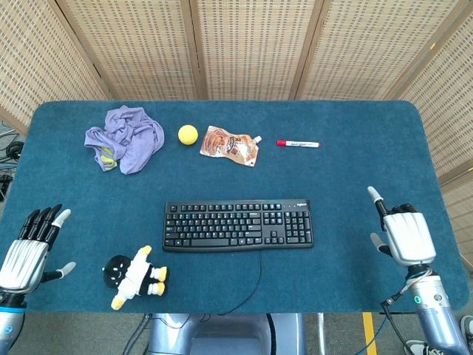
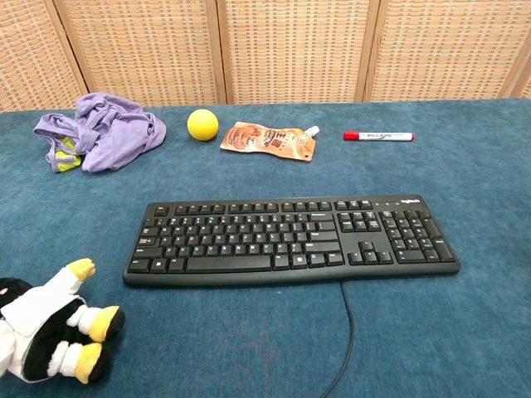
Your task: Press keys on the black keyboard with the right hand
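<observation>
The black keyboard (image 1: 238,224) lies flat in the middle of the blue table, its cable running off the front edge; the chest view shows the keyboard (image 2: 290,239) with nothing over its keys. My right hand (image 1: 403,237) hovers near the table's right front, well to the right of the keyboard and apart from it. One finger points forward while the others are curled in, and it holds nothing. My left hand (image 1: 26,251) sits at the left front corner with its fingers spread and empty. Neither hand shows in the chest view.
A penguin plush (image 1: 135,276) lies left of the keyboard's front. Along the back are a purple cloth (image 1: 124,137), a yellow ball (image 1: 188,134), an orange pouch (image 1: 231,145) and a red marker (image 1: 298,143). The blue table (image 1: 355,177) ends at wicker screens.
</observation>
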